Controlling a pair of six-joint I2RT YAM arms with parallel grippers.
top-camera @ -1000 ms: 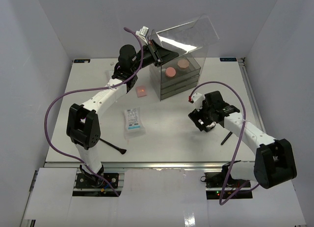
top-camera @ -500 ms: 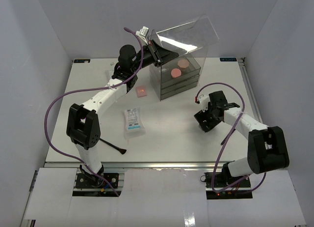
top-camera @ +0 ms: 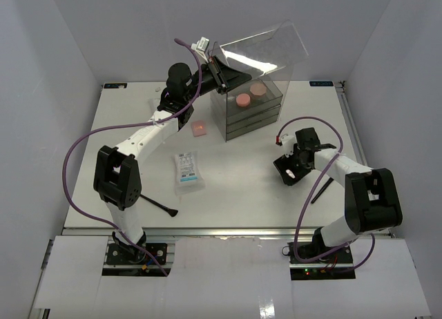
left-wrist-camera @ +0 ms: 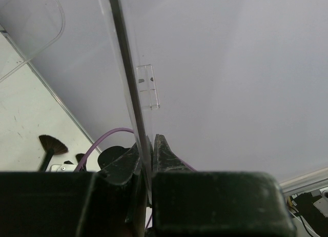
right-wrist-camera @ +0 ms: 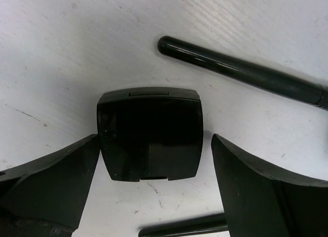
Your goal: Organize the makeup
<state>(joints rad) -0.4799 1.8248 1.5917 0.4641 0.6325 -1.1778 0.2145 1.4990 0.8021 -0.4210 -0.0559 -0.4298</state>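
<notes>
By my judgement, the task is perhaps one third done. A pink compact (top-camera: 242,100) and a beige compact (top-camera: 257,90) already lie side by side in the top compartment of the clear box (top-camera: 238,126), which stands at the far middle of the worktop (top-camera: 242,188). The left jaws are closed tightly on the edge of the clear lid (top-camera: 266,48) and hold it raised, so the box is open from above.

The rest of the makeup lies on the worktop, outside the box. The black compact (right-wrist-camera: 149,134) lies flat between the right jaws. These stand wide open, close on both sides of it, and grip nothing. One thin black brush (right-wrist-camera: 241,73) lies just beyond this compact. The pink pad (top-camera: 199,128) lies just left of the box, and the white sachet (top-camera: 188,170) is nearer the middle. A second brush (top-camera: 157,205) lies near the left arm's base. I think all of these must yet go into the box.
</notes>
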